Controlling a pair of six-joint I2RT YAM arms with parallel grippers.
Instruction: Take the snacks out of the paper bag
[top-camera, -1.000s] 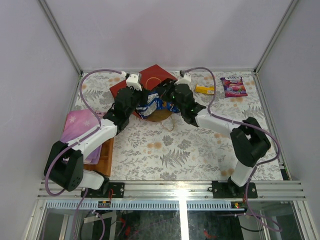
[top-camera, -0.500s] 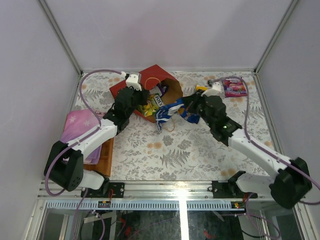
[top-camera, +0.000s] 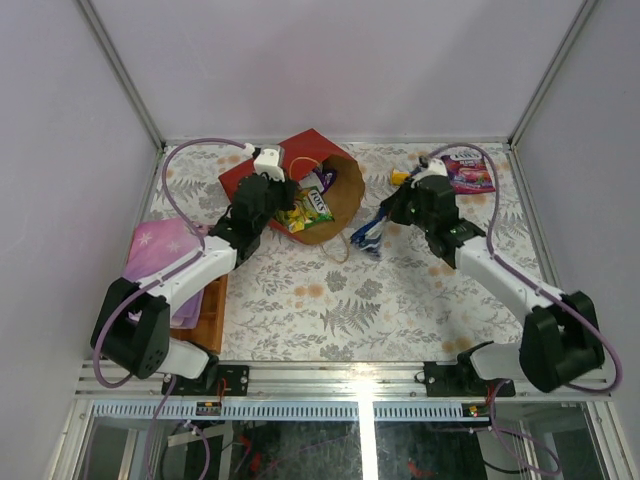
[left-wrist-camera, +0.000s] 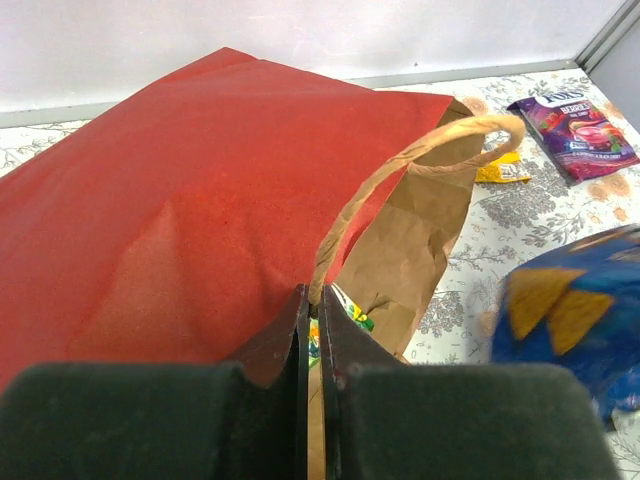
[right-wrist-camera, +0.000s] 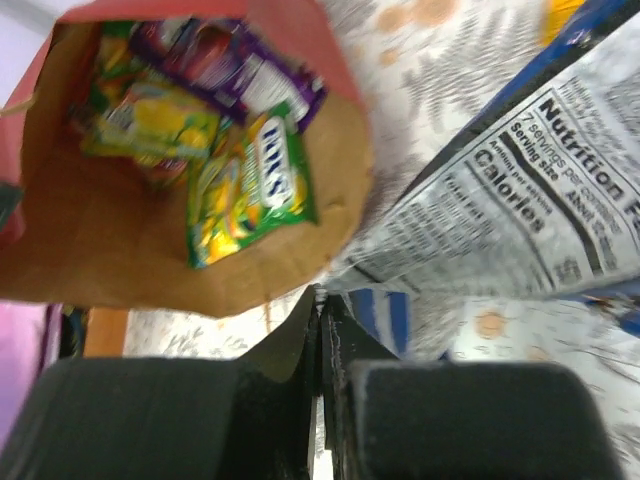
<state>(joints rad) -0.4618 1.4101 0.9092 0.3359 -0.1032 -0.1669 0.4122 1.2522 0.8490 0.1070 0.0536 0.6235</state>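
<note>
The paper bag (top-camera: 258, 176), red outside and brown inside, lies on its side with its mouth facing right. My left gripper (top-camera: 277, 192) is shut on the rim of the bag at the base of a tan cord handle (left-wrist-camera: 400, 180). Green-yellow (right-wrist-camera: 250, 190) and purple (right-wrist-camera: 235, 65) snacks lie inside the bag's mouth (top-camera: 308, 207). My right gripper (top-camera: 388, 213) is shut on an edge of the blue Doritos bag (top-camera: 366, 235), held just right of the mouth; its printed back covers the upper right of the right wrist view (right-wrist-camera: 520, 200).
A purple packet (top-camera: 467, 172) and a yellow packet (top-camera: 401, 178) lie on the table at the back right. A flat pink-purple item with stars (top-camera: 160, 255) rests on a wooden tray (top-camera: 211, 310) at the left. Walls close in the table's far and side edges.
My right gripper has pulled the blue Doritos bag out of the paper bag's mouth and carried it to the right. My left gripper has stayed shut on the bag's rim.
</note>
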